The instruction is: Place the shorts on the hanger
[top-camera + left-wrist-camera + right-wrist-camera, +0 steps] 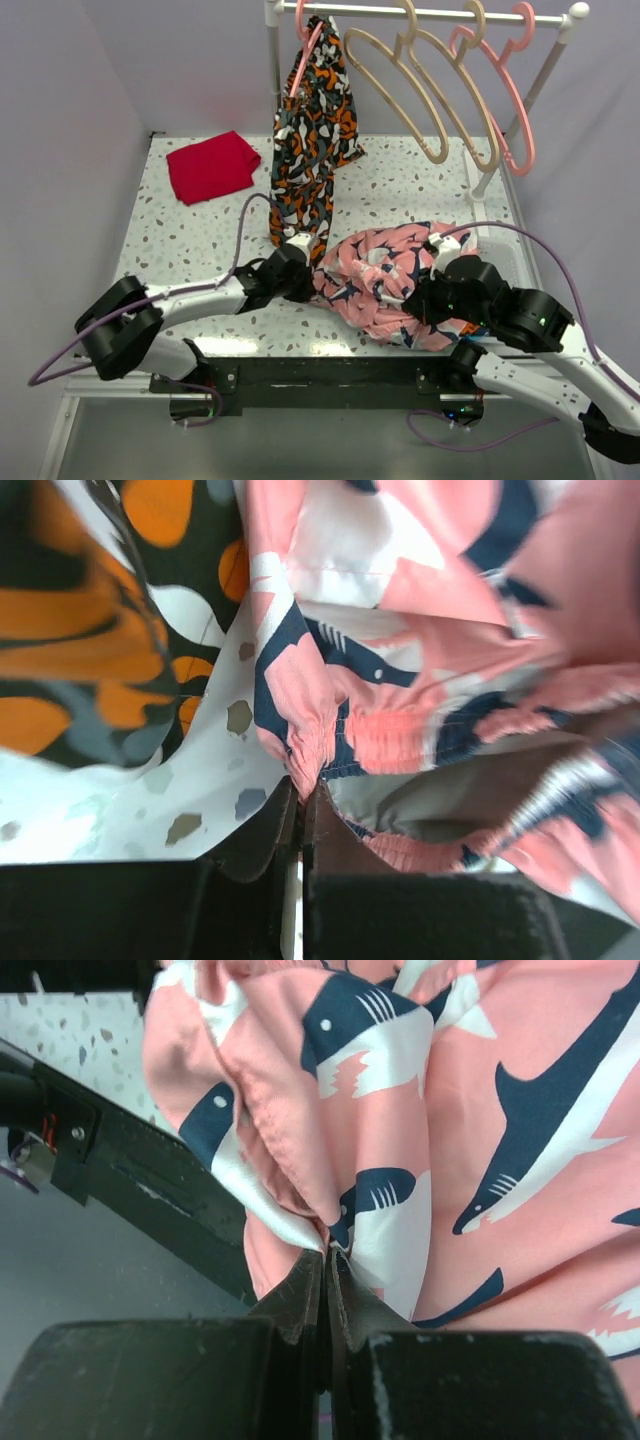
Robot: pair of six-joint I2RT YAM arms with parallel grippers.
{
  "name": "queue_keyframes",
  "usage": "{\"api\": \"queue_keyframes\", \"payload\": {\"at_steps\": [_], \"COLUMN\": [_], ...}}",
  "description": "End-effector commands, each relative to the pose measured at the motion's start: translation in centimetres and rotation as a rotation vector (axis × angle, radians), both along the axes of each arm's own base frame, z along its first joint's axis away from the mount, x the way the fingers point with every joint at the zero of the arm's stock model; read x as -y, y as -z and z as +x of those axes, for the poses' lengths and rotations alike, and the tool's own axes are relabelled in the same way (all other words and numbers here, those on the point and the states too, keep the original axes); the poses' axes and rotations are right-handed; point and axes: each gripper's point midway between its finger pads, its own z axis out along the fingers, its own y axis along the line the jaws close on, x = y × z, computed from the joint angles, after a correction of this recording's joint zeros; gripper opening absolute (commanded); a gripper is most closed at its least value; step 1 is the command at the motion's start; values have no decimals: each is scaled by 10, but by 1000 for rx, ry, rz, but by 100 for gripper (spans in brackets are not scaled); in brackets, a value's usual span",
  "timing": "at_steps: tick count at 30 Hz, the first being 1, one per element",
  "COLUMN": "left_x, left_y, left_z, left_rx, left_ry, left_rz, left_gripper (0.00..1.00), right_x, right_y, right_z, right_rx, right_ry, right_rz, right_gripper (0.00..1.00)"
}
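- Fingertips of the left gripper (300,792) fill the bottom of its wrist view, pressed together on a gathered fold of the shorts (420,730) beside the elastic waistband.
- Right gripper (327,1253) is likewise pinched shut on a fold of the same fabric, which rises from the tips toward 12 o'clock.
- Top view: the shorts (385,280) hang bunched from the raised right claw, above the table (420,190) near its 6 o'clock edge. One claw holds them at 9 o'clock of the bunch and the other at 3 o'clock.
- Look of the shorts: soft pink cloth, navy-and-white shark print, ruched elastic at the waist, heavily creased, no clear outline yet.
- The hanger (436,150), thin and beige, hangs on the rail (430,12) at about 1 o'clock from the bunch, well apart from it.
- An orange-black garment (310,130) hangs at 11 o'clock, its hem just beside the left claw. A red cloth (212,165) lies at 10 o'clock.
- Step in hand, as I judge it: lift and spread the shorts.
- To do it well:
  - raise both arms together;
  - draw the claws apart along the 9–3 line until the waistband is taut;
  - keep the left arm clear of the hanging garment;
  - check that each pinch holds a single layer of waistband, which I cannot tell from here.
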Motion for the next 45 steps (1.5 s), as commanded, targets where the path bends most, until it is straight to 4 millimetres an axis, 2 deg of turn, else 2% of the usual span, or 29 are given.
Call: {"api": "queue_keyframes", "payload": {"at_steps": [1, 2, 3, 7, 8, 10, 11, 13, 14, 16, 17, 22, 25, 28, 29, 30, 31, 32, 33, 34, 35, 36, 37, 38, 39, 40, 42, 43, 45], "left_x": [-3, -11, -19, -42, -48, -59, -66, -77, -87, -96, -110, -134, -137, -135, -134, -136, -127, -135, -135, -128, -132, -130, -124, -122, -119, -117, -120, -121, -125], "left_y": [-94, -109, -139, -223, -252, -288, -318, -348, -380, -407, -439, -513, -527, -519, -501, -489, -455, -445, -430, -391, -377, -358, -319, -302, -284, -253, -225, -206, -192], "left_z": [12, 8, 6, -5, -9, -13, -17, -17, -22, -20, -26, -34, -33, -30, -24, -21, -9, -11, -9, -1, -2, -1, 4, 4, 6, 8, 13, 16, 23], "left_rx": [191, 196, 253, 385, 417, 479, 519, 575, 618, 671, 720, 840, 860, 835, 804, 778, 731, 728, 701, 648, 634, 597, 548, 526, 498, 457, 412, 388, 350], "left_ry": [8, 6, -10, -18, -24, -28, -39, -56, -70, -89, -116, -161, -175, -178, -196, -224, -231, -257, -278, -283, -302, -316, -311, -311, -317, -316, -332, -336, -332], "left_rz": [-95, -82, -125, -213, -241, -271, -300, -304, -332, -324, -353, -400, -402, -383, -338, -324, -259, -255, -248, -183, -172, -164, -108, -101, -87, -38, 9, 33, 20], "left_gripper": [0, 0, 0, 0, 0, 0, 0, 0, 0, 0, 0, 0, 0, 0, 0, 0, 0, 0, 0, 0, 0, 0, 0, 0, 0, 0, 0, 0, 0], "right_x": [-1, -2, -4, -19, -24, -32, -43, -51, -62, -71, -75, -91, -91, -85, -86, -91, -88, -84, -91, -91, -88, -93, -92, -92, -92, -90, -85, -83, -81], "right_y": [-50, -59, -68, -136, -142, -169, -170, -198, -200, -230, -239, -291, -308, -300, -293, -268, -258, -245, -206, -189, -177, -138, -121, -109, -78, -66, -46, -44, -51], "right_z": [20, 25, 28, 48, 55, 65, 74, 82, 90, 96, 98, 113, 121, 130, 131, 136, 134, 137, 142, 142, 139, 141, 141, 139, 139, 139, 137, 136, 135], "right_rx": [112, 132, 149, 283, 295, 351, 349, 399, 397, 447, 461, 546, 588, 599, 593, 563, 556, 547, 499, 482, 475, 434, 420, 410, 378, 363, 332, 327, 330], "right_ry": [82, 93, 101, 129, 139, 148, 143, 136, 130, 121, 114, 114, 139, 194, 203, 202, 209, 233, 242, 246, 247, 250, 252, 248, 253, 259, 265, 265, 263], "right_rz": [75, 83, 99, 238, 241, 285, 265, 303, 293, 340, 350, 415, 427, 402, 391, 355, 350, 332, 292, 282, 287, 256, 242, 240, 202, 180, 125, 115, 109], "right_gripper": [0, 0, 0, 0, 0, 0, 0, 0, 0, 0, 0, 0, 0, 0, 0, 0, 0, 0, 0, 0, 0, 0, 0, 0, 2, 6, 12, 22, 39]}}
